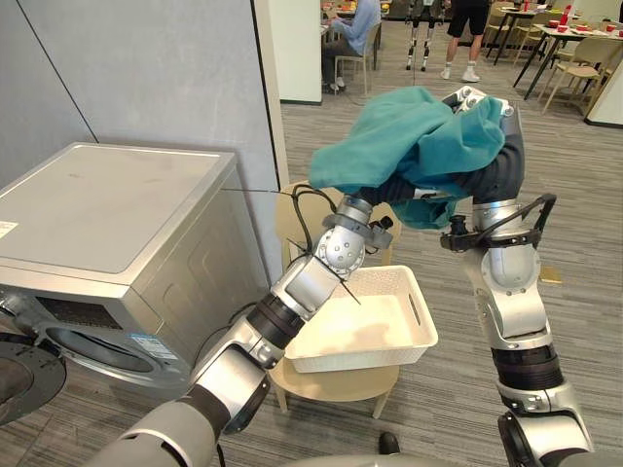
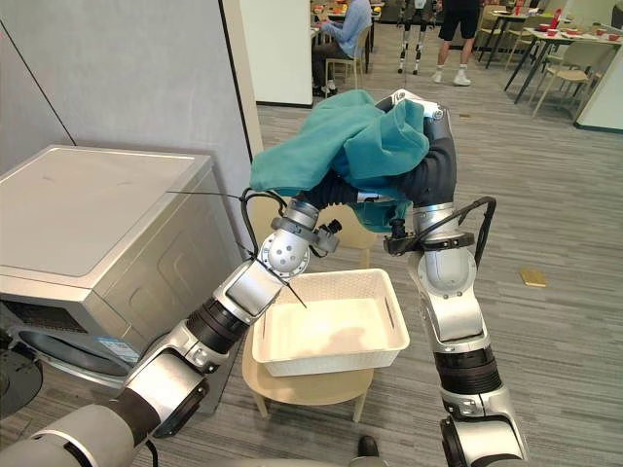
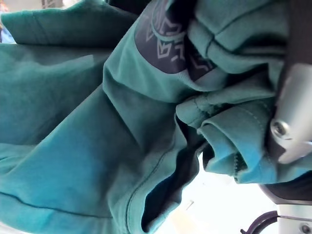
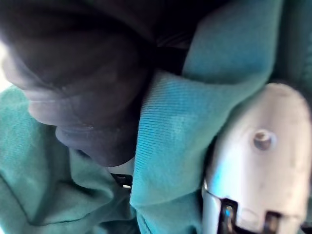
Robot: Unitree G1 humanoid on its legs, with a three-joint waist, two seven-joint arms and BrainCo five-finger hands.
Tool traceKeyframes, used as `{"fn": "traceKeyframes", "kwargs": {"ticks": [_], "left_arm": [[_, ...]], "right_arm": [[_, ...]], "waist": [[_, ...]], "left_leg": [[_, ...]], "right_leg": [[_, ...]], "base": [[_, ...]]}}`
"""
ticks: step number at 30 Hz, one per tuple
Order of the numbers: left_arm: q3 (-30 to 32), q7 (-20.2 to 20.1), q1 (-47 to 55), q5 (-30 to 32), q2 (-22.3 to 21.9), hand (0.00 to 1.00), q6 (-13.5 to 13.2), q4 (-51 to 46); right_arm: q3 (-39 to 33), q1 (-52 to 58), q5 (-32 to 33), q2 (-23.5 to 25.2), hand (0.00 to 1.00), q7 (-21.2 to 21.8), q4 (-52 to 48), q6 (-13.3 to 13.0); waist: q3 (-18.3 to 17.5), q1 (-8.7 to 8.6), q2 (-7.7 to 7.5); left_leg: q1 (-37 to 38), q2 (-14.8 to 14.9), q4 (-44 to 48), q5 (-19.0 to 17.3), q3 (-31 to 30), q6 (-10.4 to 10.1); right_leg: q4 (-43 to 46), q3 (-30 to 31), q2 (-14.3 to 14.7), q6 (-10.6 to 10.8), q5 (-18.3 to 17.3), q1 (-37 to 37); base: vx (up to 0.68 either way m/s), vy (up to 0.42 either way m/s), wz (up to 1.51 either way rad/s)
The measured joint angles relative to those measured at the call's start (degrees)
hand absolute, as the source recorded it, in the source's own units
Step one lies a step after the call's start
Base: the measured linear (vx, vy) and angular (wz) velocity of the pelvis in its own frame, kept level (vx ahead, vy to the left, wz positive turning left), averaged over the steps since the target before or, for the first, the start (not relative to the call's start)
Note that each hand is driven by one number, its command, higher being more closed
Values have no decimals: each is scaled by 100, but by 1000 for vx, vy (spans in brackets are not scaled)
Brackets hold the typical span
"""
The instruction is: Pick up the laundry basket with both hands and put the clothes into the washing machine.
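One white laundry basket (image 1: pixel 365 336) sits on a pale wooden chair (image 1: pixel 336 384) up close. Above it the left hand (image 1: pixel 387 188) and right hand (image 1: pixel 479 99) are wrapped up in a teal garment (image 1: pixel 409 146); honestly can't tell if either is gripping it. Washing machine (image 1: pixel 107 224) is on the left, with people (image 1: pixel 355 29) way back.

Grey wall (image 1: pixel 146 68) on the left, grey plank floor (image 1: pixel 584 175); far right, dark-legged tables (image 1: pixel 584 36) and what look like pale wooden chairs (image 1: pixel 581 73).
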Motion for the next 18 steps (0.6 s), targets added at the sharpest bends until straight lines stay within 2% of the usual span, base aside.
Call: {"fn": "traceKeyframes", "kwargs": {"ticks": [1,2,11,18], "left_arm": [[9,-6,0,-4,-1,0,0,-8],[9,-13,0,-13,-4,100,0,-16],[18,-241,1,-246,-29,100,18,-125],[-45,-256,1,-470,-54,100,18,-125]], "right_arm": [[-5,17,0,27,100,-1,0,0],[-10,38,0,27,100,-2,0,0],[-149,163,1,27,100,1,-85,-11],[-223,164,5,27,100,-9,-2,-11]], "waist": [[1,0,4],[1,0,5],[5,10,12],[5,9,11]], "left_leg": [[1,-3,0,-5,5,8],[1,-4,0,-6,6,10],[0,-8,0,3,4,44],[2,-9,0,3,-1,45]], "right_leg": [[0,2,-2,0,0,0],[0,3,-2,0,0,0],[0,-2,-6,12,-8,7],[0,-6,-9,15,-12,13]], "base": [[0,0,0],[0,0,0],[0,0,0],[0,0,0]]}}
